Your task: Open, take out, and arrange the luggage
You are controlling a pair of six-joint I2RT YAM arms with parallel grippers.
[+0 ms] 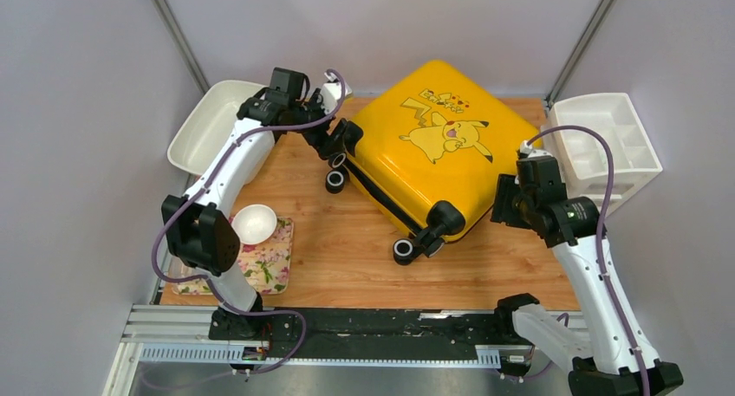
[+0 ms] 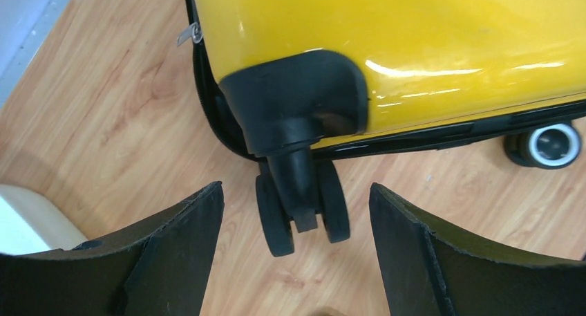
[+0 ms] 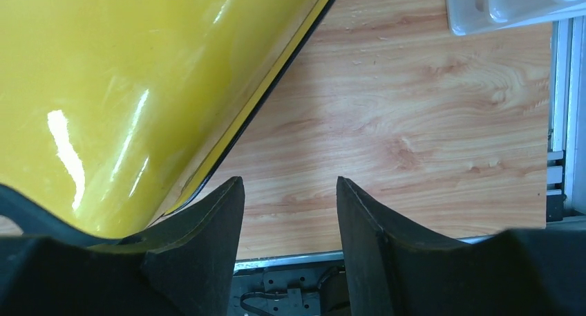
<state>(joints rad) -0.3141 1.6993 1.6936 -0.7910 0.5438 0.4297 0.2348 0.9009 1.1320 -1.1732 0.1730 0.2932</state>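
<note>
The yellow luggage [image 1: 431, 149] lies flat and closed on the wooden table, Pikachu print up, black wheels toward the left and front. My left gripper [image 1: 334, 143] is open at its far-left wheel corner. In the left wrist view the gripper [image 2: 296, 186] has its fingers [image 2: 183, 250] apart on either side of a black double wheel [image 2: 302, 207], not touching it, below the yellow shell [image 2: 414, 32]. My right gripper [image 1: 503, 202] is open and empty beside the near-right side of the luggage. In the right wrist view the gripper [image 3: 289, 181] hangs over bare wood next to the shell [image 3: 104, 88].
A white tub [image 1: 208, 123] stands at the back left, and a white divided tray [image 1: 607, 145] at the right edge, also in the right wrist view [image 3: 504, 5]. A white bowl [image 1: 254, 223] sits on a floral mat [image 1: 270, 266] at the front left. A metal zipper pull [image 2: 188, 34] shows.
</note>
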